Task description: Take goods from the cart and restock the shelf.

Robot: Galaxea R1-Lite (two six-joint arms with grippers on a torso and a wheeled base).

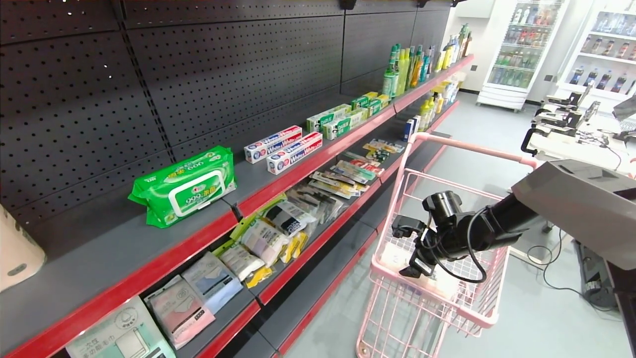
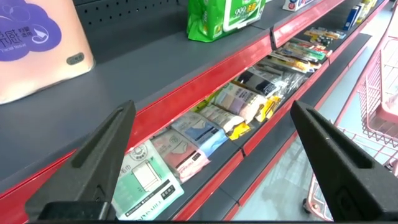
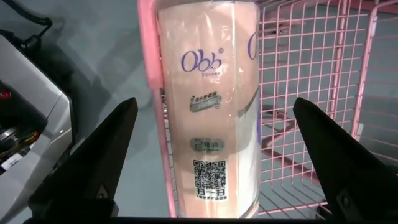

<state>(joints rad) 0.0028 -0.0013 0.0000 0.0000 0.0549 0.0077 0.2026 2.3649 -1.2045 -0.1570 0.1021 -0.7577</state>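
Note:
In the pink cart (image 1: pixel 474 150) stands a peach pack of tissue rolls (image 3: pixel 208 74), pale at the basket's near corner (image 1: pixel 397 254). My right gripper (image 3: pixel 214 102) hangs open above it with one finger on each side, not touching; it reaches down into the basket (image 1: pixel 413 258). My left gripper (image 2: pixel 211 106) is open and holds nothing, in front of the top shelf board (image 2: pixel 155 68). Beside it on that board stands a pink toilet paper pack (image 2: pixel 37 43), at the far left edge (image 1: pixel 15 248) in the head view.
A green wet-wipes pack (image 1: pixel 185 185) and toothpaste boxes (image 1: pixel 283 148) lie further along the top shelf, bare board between. The lower shelf (image 1: pixel 318 233) holds small packets (image 1: pixel 268 233). The aisle floor (image 1: pixel 536 318) is free around the cart; coolers stand behind.

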